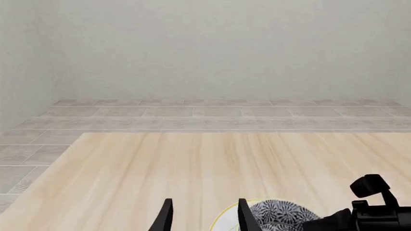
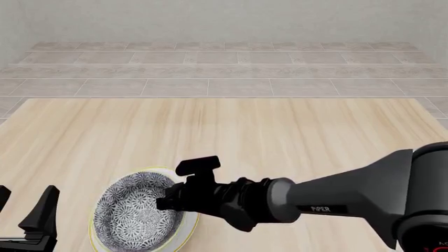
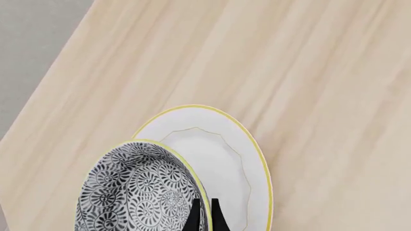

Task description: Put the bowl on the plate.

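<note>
The bowl (image 2: 129, 215), patterned dark grey and white, sits over the white plate (image 2: 188, 229), whose yellow rim shows around it. In the right wrist view the bowl (image 3: 132, 190) covers one side of the plate (image 3: 222, 159); whether they touch is unclear. My right gripper (image 3: 205, 204) is shut on the bowl's rim, one finger inside and one outside. From the front, the right gripper (image 2: 169, 202) is at the bowl's right edge. My left gripper (image 2: 24, 210) stands open and holds nothing, left of the bowl. Between its fingers (image 1: 167, 214) the table and the plate's edge show, and to the right of them the bowl (image 1: 279, 214).
The light wooden table (image 2: 280, 131) stretches ahead and to the right of the plate. My right arm (image 2: 336, 202) crosses the near right part of the table. A tiled floor and a pale wall lie beyond the far edge.
</note>
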